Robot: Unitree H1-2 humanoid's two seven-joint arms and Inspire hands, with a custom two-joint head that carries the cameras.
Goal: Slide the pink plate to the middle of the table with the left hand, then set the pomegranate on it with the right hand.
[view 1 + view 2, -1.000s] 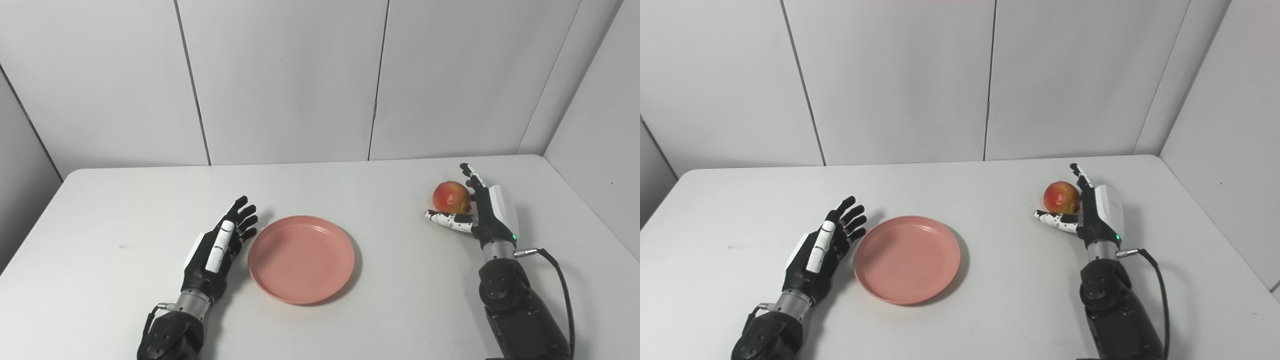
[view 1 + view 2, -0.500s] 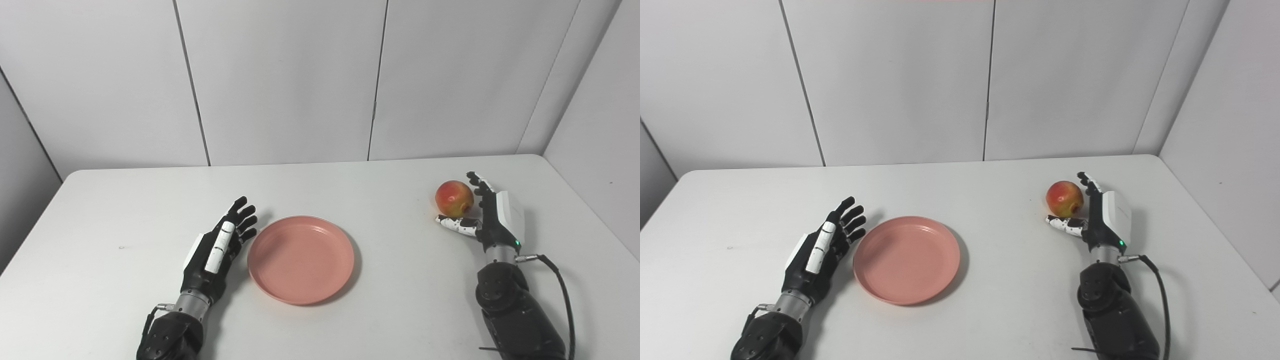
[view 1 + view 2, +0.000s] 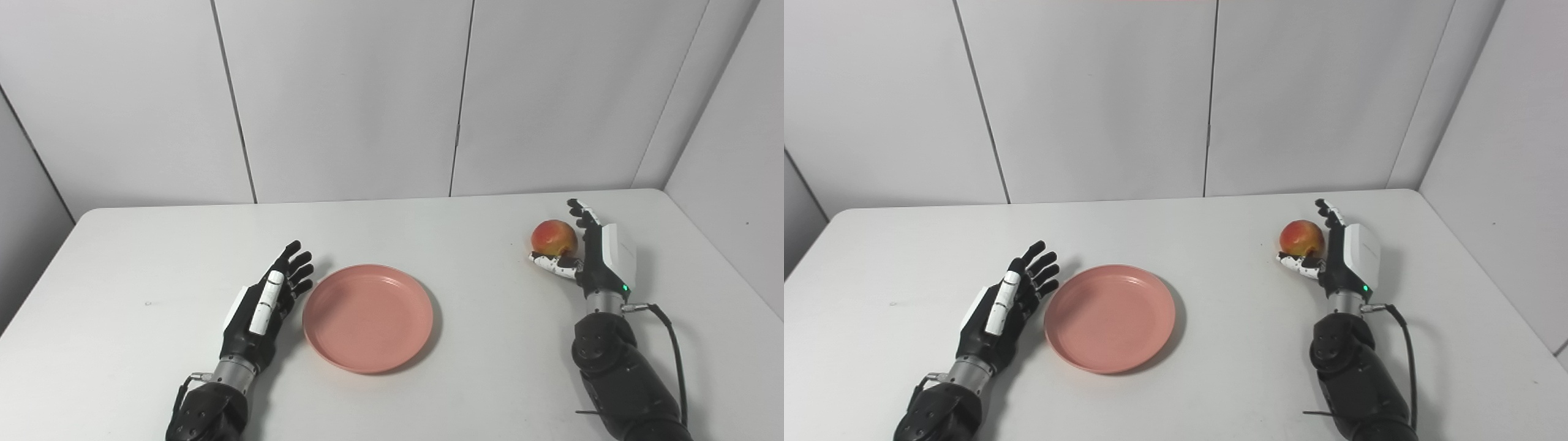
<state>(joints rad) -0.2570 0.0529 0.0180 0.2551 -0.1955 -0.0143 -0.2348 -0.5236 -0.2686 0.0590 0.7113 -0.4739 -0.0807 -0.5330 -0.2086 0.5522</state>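
Note:
The pink plate lies near the middle of the white table. My left hand rests just left of the plate's rim, fingers straight and apart, holding nothing. The red-yellow pomegranate sits on the table at the right. My right hand stands on edge against it, fingers extended behind its right side and the thumb under its near side. The fingers are not closed around it.
Grey wall panels stand behind the table. The table's right edge runs close to my right arm. A black cable hangs by the right wrist.
My right hand drew back from the pomegranate, then moved forward against it again. The pomegranate shifted slightly. The left hand and plate stayed put.

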